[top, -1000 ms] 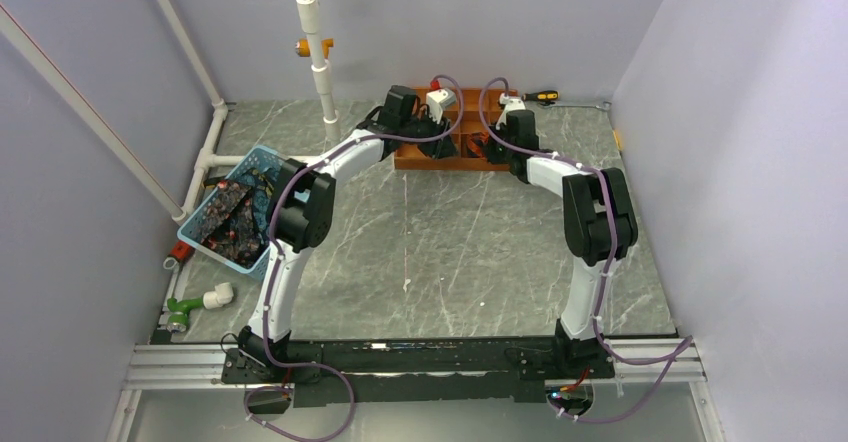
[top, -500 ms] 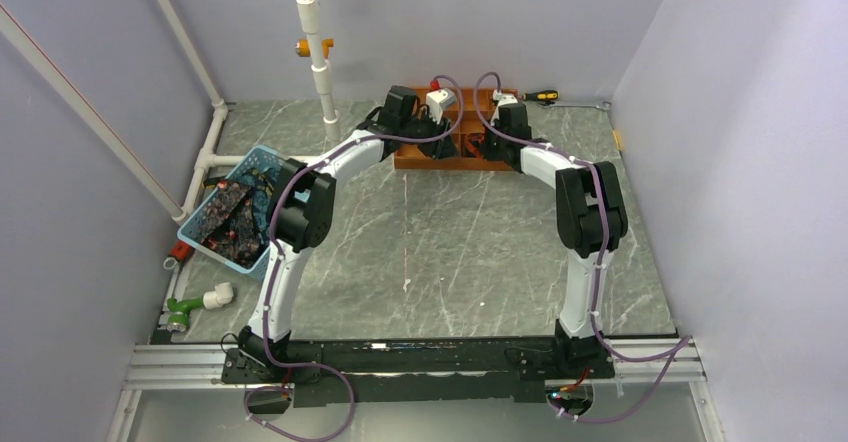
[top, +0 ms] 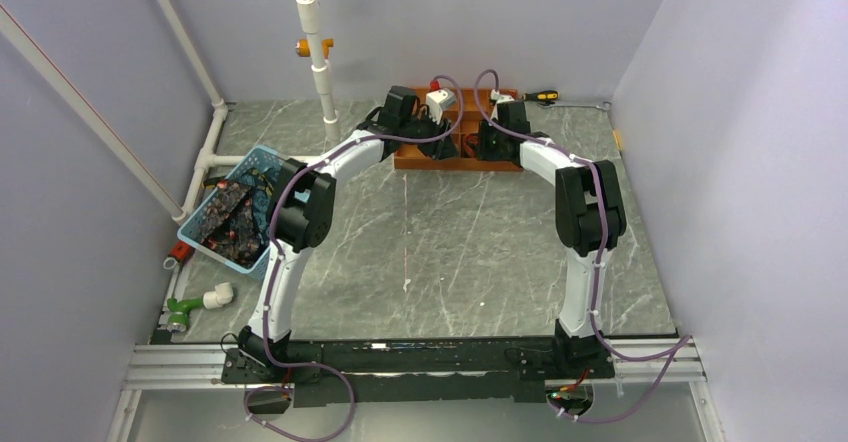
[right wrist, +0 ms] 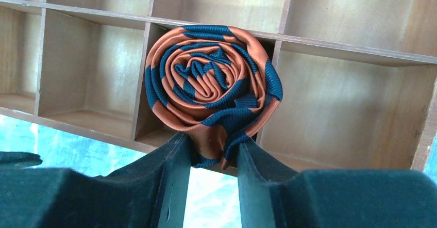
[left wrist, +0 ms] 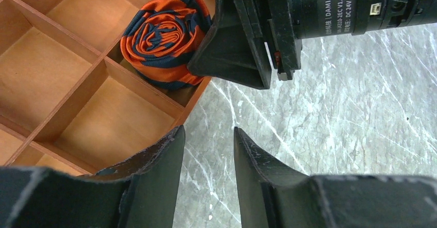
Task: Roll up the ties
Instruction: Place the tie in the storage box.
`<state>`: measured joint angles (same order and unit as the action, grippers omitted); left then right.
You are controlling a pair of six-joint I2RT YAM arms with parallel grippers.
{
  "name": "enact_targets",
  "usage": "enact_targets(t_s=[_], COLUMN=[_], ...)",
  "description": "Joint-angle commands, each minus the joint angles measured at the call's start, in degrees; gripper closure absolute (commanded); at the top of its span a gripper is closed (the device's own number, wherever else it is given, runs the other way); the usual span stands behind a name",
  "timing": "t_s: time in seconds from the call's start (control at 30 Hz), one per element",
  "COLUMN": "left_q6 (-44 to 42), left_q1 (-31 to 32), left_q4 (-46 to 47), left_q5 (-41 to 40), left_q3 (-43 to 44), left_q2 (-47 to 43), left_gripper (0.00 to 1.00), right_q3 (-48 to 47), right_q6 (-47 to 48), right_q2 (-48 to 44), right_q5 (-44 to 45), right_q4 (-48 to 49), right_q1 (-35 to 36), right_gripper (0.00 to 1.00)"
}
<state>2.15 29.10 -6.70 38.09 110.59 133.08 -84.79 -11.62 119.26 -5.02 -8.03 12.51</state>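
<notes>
A rolled tie (right wrist: pixel 211 83), striped orange and dark blue, sits in a front-row compartment of the orange-brown gridded tray (right wrist: pixel 335 99) at the far middle of the table. My right gripper (right wrist: pixel 214 145) is opening at the roll's lower edge. The left wrist view shows the same roll (left wrist: pixel 162 37) in the tray (left wrist: pixel 51 68), with the right gripper's finger (left wrist: pixel 234 47) against it. My left gripper (left wrist: pixel 206 135) is open and empty, hovering over the tray's corner and the marble table beside the roll. In the top view both grippers, left (top: pixel 437 127) and right (top: pixel 487 142), meet at the tray (top: pixel 455 159).
A blue basket (top: pixel 190 224) at the left edge holds several dark patterned ties (top: pixel 228 220). White pipes (top: pixel 318 57) stand at the back left, pipe fittings (top: pixel 195 304) lie at the near left, and a screwdriver (top: pixel 541 95) lies behind the tray.
My right arm has shifted slightly left, its gripper still at the tray. The left arm has not moved.
</notes>
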Motion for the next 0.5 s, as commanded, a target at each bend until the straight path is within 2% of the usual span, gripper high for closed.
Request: enact_targets(t_s=[0.0,0.07,0.2,0.37,0.47], left_q6=[-0.4,-0.4,-0.7,-0.5,-0.4], left_q1=[0.0,-0.1,-0.2,-0.2,-0.2], left_q4=[1.2,1.4,1.4,1.7,1.8], left_q5=[0.2,0.4,0.5,0.7,0.9], left_q3=[-0.6,-0.9,-1.5,-1.5,-1.4], left_q2=[-1.8,-2.1,-2.4,-2.4,-2.3], left_gripper=[0.55,0.55,0.54,0.54,0.54], right_q3=[-0.6,-0.7,-1.2,-0.3,0.1], right_q6=[0.1,0.0,0.7,2.3,2.7], right_q2=[-1.8,-2.8,-4.1,-5.3,-6.4], right_q5=[-1.1,-1.4,-2.2,-3.8,-5.5], right_q4=[-10.5,-11.4,-13.6,-14.1,-13.2], right_q1=[-0.4,-0.6,-1.0,-2.0,-2.2], right_gripper=[0.60,0.51,0.45,0.43,0.45])
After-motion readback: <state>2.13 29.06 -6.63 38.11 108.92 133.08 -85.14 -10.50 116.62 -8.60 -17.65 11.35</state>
